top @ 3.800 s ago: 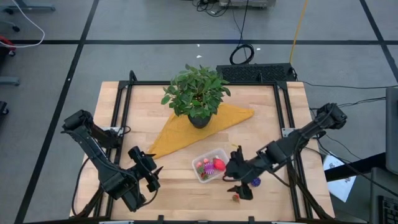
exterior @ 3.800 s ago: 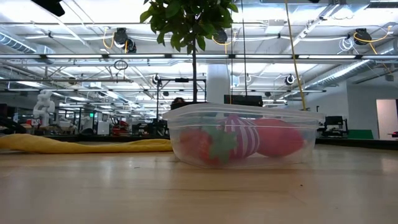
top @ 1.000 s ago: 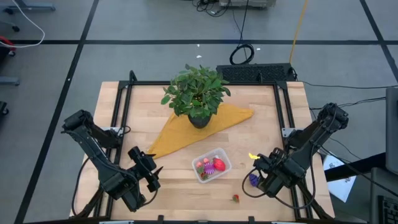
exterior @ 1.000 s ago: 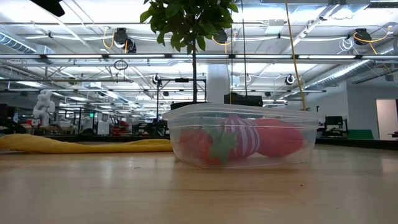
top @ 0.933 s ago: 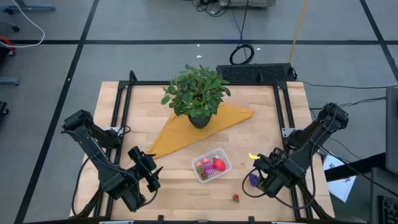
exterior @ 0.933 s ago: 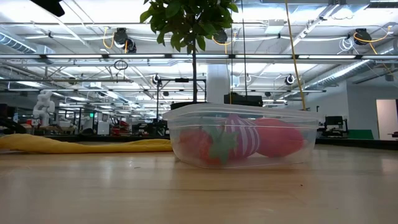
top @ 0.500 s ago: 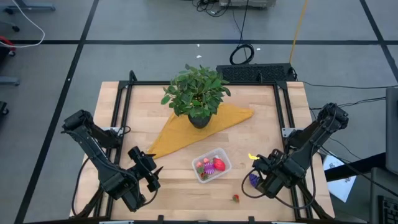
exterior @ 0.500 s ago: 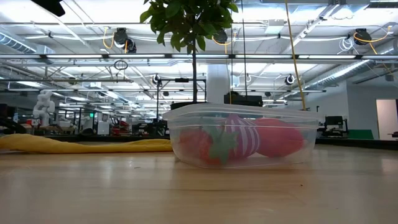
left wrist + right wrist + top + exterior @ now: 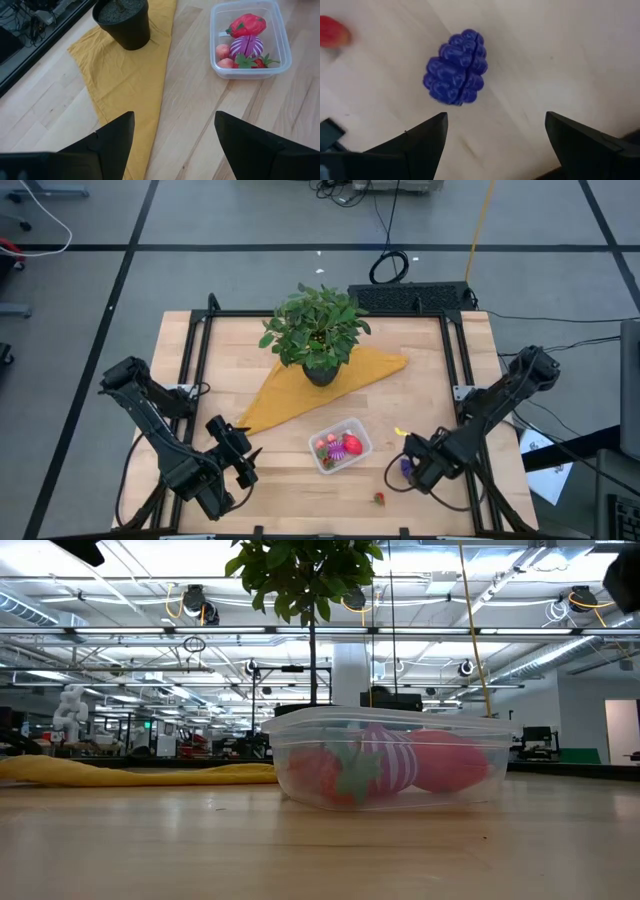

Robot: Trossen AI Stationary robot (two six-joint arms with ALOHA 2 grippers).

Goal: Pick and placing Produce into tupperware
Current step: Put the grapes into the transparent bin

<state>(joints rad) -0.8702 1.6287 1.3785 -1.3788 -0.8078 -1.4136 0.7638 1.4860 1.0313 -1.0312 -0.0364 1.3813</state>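
A: Where is the produce?

B: Most of it sits inside the tupperware, which rests on the bare wood of the counter near the front edge, in front of the potted plant. In the left wrist view the tupperware holds a red piece, a purple-and-white striped round piece, 2 small pink pieces and a strawberry with green leaves.

A: Anything still outside it?

B: 2 pieces. A purple knobbly berry lies on the counter to the right of the tupperware, and a small red piece lies nearer the front edge, apart from both.

A: And the right tool?

B: The right tool hangs directly over the purple berry. Its fingers are spread wide apart, with the berry between and beyond them, not touching either.

A: The left one?

B: The left tool waits at the front left of the counter, fingers parted and holding nothing, pointing toward the yellow cloth that lies under the plant's black pot.
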